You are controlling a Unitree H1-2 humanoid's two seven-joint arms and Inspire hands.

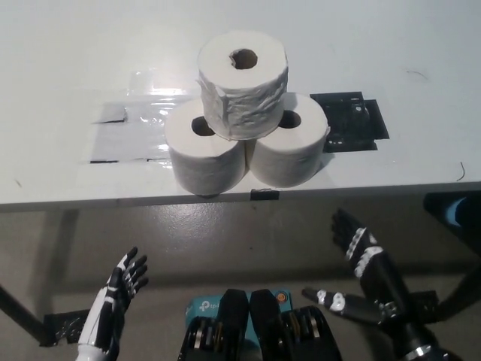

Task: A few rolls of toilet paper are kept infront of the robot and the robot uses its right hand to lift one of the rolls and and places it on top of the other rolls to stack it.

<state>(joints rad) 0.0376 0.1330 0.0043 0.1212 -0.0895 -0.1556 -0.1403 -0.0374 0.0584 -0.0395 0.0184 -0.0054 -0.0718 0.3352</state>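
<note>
Three white toilet paper rolls stand near the table's front edge. The top roll (242, 73) rests upright on the left roll (204, 147) and the right roll (289, 149), which sit side by side and touch. My black right hand (355, 250) hangs open below the table edge at the lower right, well clear of the stack, holding nothing. My white left hand (120, 289) is open at the lower left, also below the table.
The white table (391, 53) carries a patch of clear tape (124, 128) left of the rolls and a black square mark (353, 120) to their right. Grey floor lies below the table's front edge.
</note>
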